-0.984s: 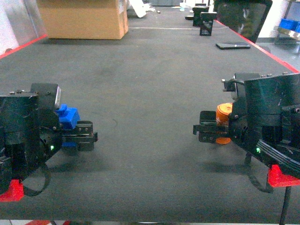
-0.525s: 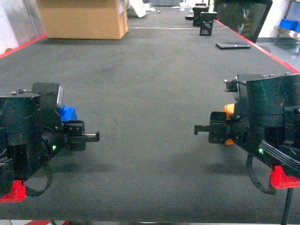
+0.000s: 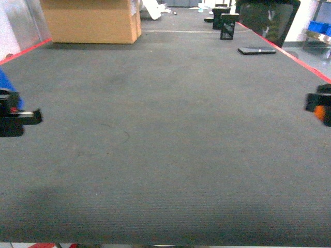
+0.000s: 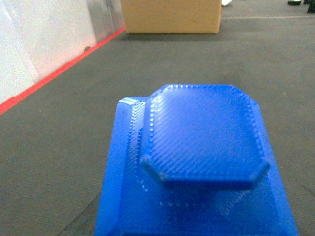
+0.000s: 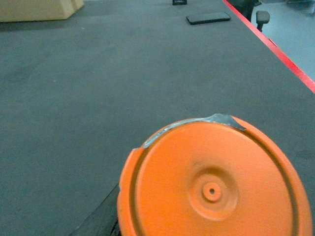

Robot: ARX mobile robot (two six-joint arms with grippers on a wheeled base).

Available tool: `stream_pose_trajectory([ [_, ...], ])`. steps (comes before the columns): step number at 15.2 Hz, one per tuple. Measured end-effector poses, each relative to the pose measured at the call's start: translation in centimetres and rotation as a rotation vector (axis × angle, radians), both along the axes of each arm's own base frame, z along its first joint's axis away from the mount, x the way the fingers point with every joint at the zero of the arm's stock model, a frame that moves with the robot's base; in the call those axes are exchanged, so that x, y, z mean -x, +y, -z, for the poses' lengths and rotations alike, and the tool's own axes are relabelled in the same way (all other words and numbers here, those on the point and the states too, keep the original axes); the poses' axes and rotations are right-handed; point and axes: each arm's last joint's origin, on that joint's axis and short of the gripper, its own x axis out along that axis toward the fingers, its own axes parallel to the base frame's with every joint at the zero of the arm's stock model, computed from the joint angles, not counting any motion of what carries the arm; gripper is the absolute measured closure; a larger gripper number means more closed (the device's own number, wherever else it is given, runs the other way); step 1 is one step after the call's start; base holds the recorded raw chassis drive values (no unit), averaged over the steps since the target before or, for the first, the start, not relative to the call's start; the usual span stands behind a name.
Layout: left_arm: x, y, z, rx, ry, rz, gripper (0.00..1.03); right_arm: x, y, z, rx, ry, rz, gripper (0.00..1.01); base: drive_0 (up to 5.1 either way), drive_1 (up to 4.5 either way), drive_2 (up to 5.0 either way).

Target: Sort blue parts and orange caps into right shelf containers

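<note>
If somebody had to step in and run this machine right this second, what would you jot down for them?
Left pincer: at the far left edge of the head view, carrying a blue part that fills its wrist camera.
Right pincer: at the far right edge, carrying an orange cap.
Table: no other parts or caps show on the dark mat; a cardboard box sits at the far end.
Done: one part and one cap are picked up.
Left: both still need dropping into the shelf containers. Blue crates show at the far right, but their contents are not visible.
</note>
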Motion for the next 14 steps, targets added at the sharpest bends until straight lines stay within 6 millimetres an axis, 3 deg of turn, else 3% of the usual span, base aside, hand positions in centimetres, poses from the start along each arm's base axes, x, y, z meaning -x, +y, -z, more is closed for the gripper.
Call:
stream_pose_trajectory([
  [4,7.5,-0.7,-4.0,-0.017,-0.107,0.009,0.61,8.3,-1.7,-4.1,-0.039,-0.139,0.06,0.57,0.0,0.0,0.0],
  [7,11.0,-0.3,-7.0,0.01,-0.213,0.007,0.61,13.5,-3.3,-6.1,-0.085,-0.263,0.153,0.57,0.0,0.0,0.0],
  [9,11.5,0.1,-8.2,0.038,-0.324,-0.043,0.61,13.8,-3.4,-6.4,-0.084,-0.294,0.218,0.57,0.0,0.0,0.0],
  [12,11.1,0.1,-7.2,0.024,-0.233,-0.023,0.61,13.6,-3.3,-5.9,-0.066,-0.264,0.213,0.57,0.0,0.0,0.0],
  [14,12.2,0.8,-6.9,0.046,-0.118,0.154,0.61,14.1,-3.9,-4.8,0.023,-0.217,0.039,0.57,0.0,0.0,0.0],
])
